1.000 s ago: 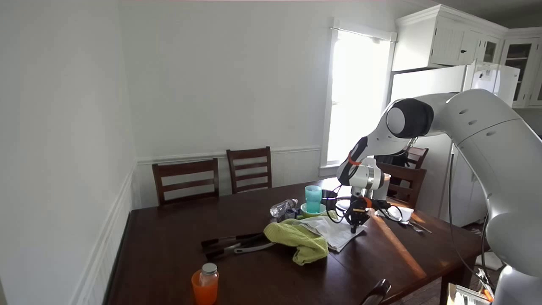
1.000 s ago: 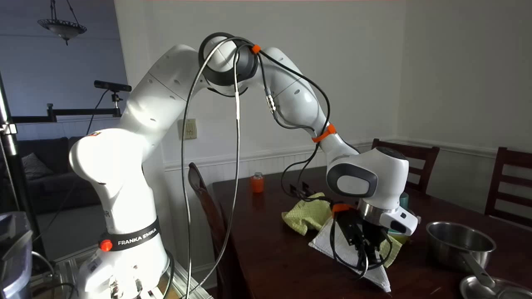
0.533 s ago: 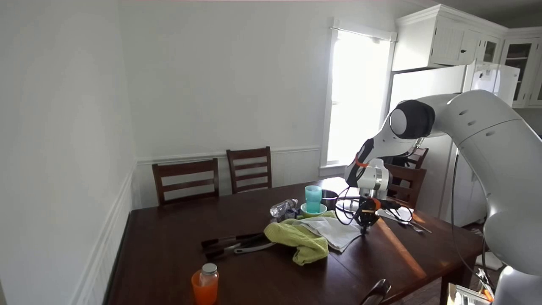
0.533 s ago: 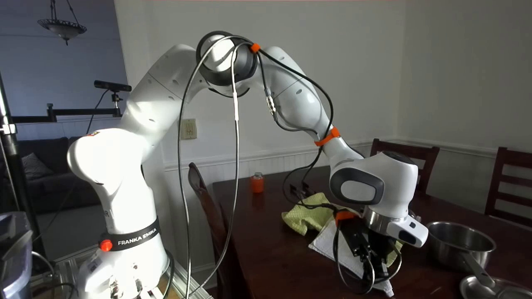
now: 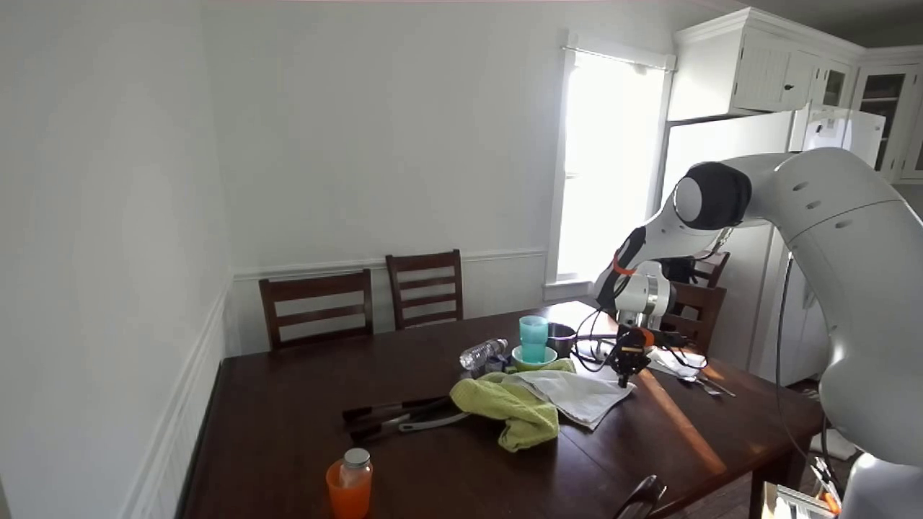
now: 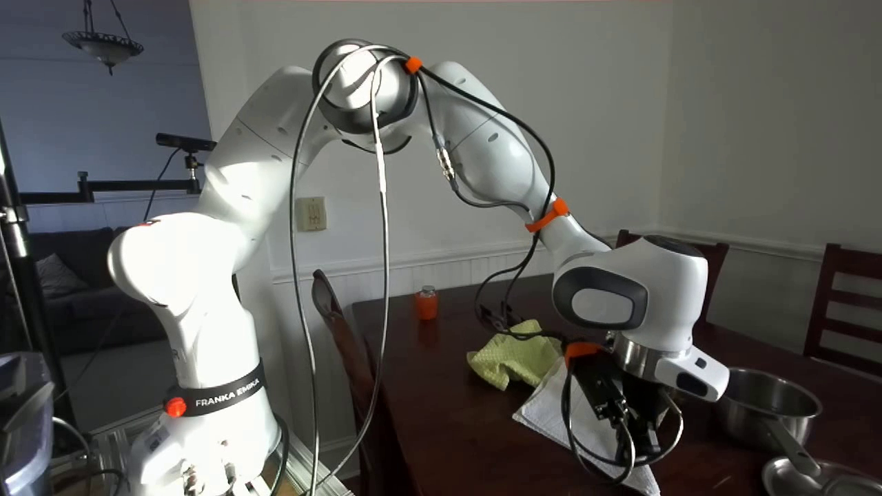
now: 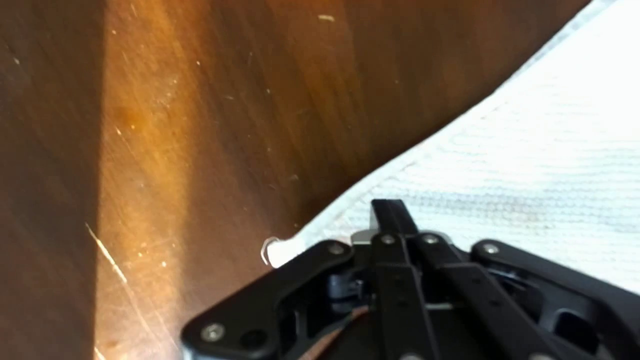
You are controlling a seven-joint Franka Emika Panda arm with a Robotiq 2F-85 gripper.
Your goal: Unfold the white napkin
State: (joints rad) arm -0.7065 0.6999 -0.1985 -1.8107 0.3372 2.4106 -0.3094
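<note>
The napkin (image 5: 585, 398) is on the table (image 5: 274, 432), to the right of the green cloth (image 5: 515, 417) in an exterior view, and the two touch. I can't tell which one is on top where they meet. The hand (image 7: 393, 210) is squeezed up narrow, right over the napkin, close to its corner. I see no cloth pinched in it, but a thin bit could be hiding. I can't tell if it touches the napkin.

If the tip presses down while the hand is this narrow, it may just push the napkin and make wrinkles, and not open any fold. If it has cloth, a lift could lose it, because the bit would be so small. It may also take two layers at once, and then the whole napkin comes up folded.

A hard pull to the right could bring the green cloth along. Then the bowl (image 5: 535, 365) at the far side, with the cup (image 5: 533, 339) in it, might tip, as the green cloth is right by it. In an exterior view the pot (image 6: 736, 424) is right of the hand, so a big swing could bump it.
</note>
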